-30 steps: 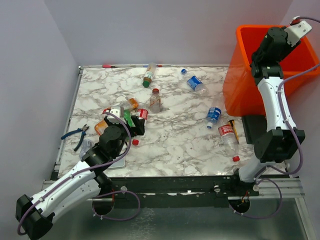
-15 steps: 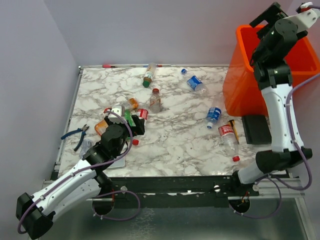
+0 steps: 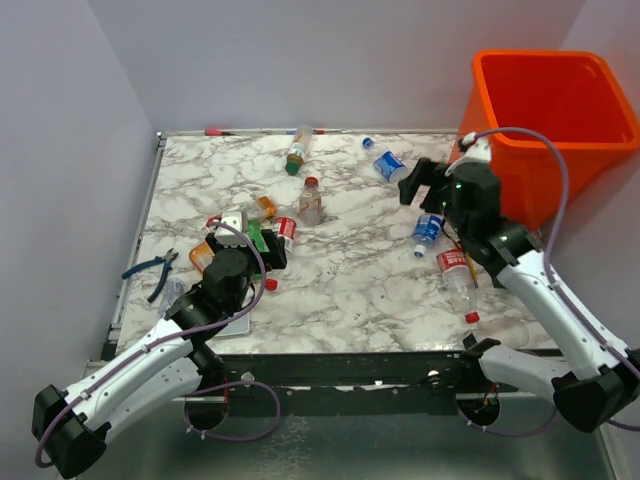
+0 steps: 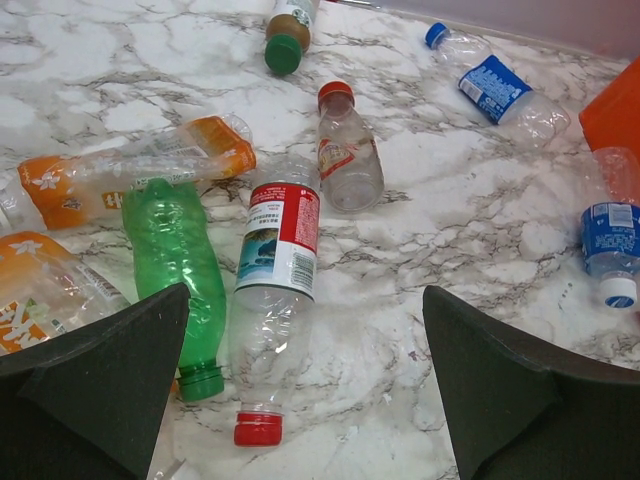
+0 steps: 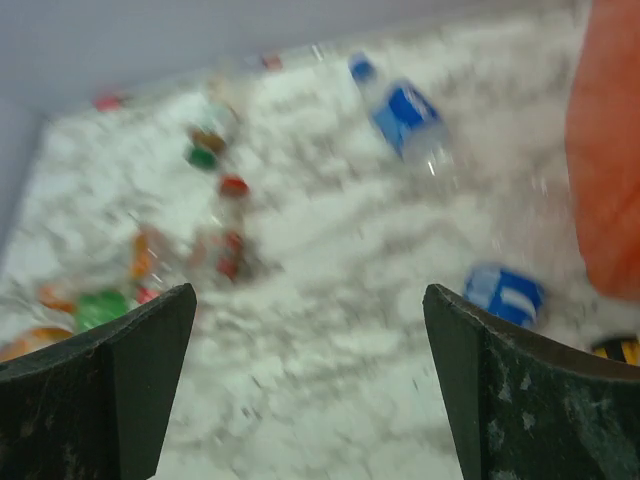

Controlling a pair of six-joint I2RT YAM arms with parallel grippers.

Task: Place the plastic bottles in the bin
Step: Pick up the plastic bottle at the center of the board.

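**Over the table [image 3: 350, 290], after another bottle**

Swinging the right gripper [image 3: 415, 185] down from the bin [image 3: 520, 170] at two o'clock, wide open and empty; a second ago, hanging high over that bin. Next, likely dropping onto the blue-label bottle [image 3: 427, 231] at its six o'clock and squeezing. Keeping the left gripper [image 4: 305, 390] open too, over the red-label bottle [image 4: 280, 250] at nine o'clock.

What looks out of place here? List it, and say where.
The blue-handled pliers at the table's left edge are the odd item: a tool amid plastic bottles. The green bottle lies dented.
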